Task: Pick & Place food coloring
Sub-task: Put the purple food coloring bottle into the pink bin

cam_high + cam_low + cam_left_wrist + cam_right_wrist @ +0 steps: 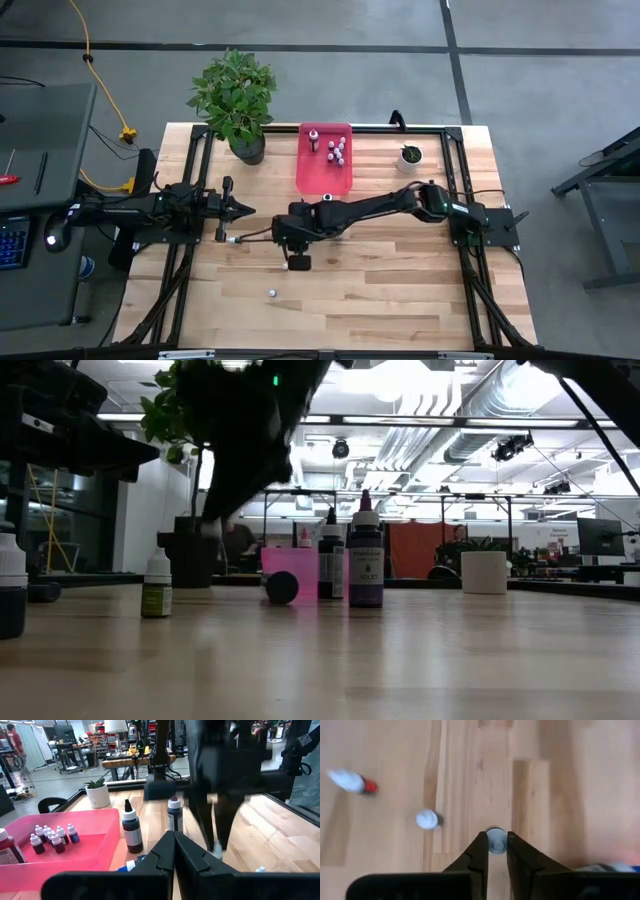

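**Right gripper closed on a small bottle at mid-bench**

We see the right arm reaching from the right edge of the light wooden bench (pixel 400 290) across to its middle, the right gripper (pixel 496 851) pointing mostly down. In the right wrist view its 2 dark fingers stand narrow, pressed against the round white cap of a tiny food coloring bottle (pixel 495 841) that sits between them. Just beside it another white-capped bottle (pixel 427 819) stands upright on the wood, and farther off a bottle with a red body (pixel 354 782) lies on its side.

The left arm lies along the left edge, the left gripper (pixel 175 851) aimed at the bench centre with its fingers drawn together on nothing.

The flat pink plastic tray (pixel 310 172) sits at the back edge, middle of the bench. It holds a cluster of tiny white-capped bottles (pixel 51 838) and 1 taller dark bottle (pixel 314 137). Outside the tray, in the low view, we see a black-bodied dropper bottle (pixel 331 565) and a purple-bodied bottle (pixel 365 565) standing upright side by side.

1 more small bottle (pixel 272 293) stands alone nearer the front edge. A leafy green plant in a dark pot (pixel 238 98) occupies the back left corner, and a small white pot with a green plant (pixel 411 155) stands toward the back right.
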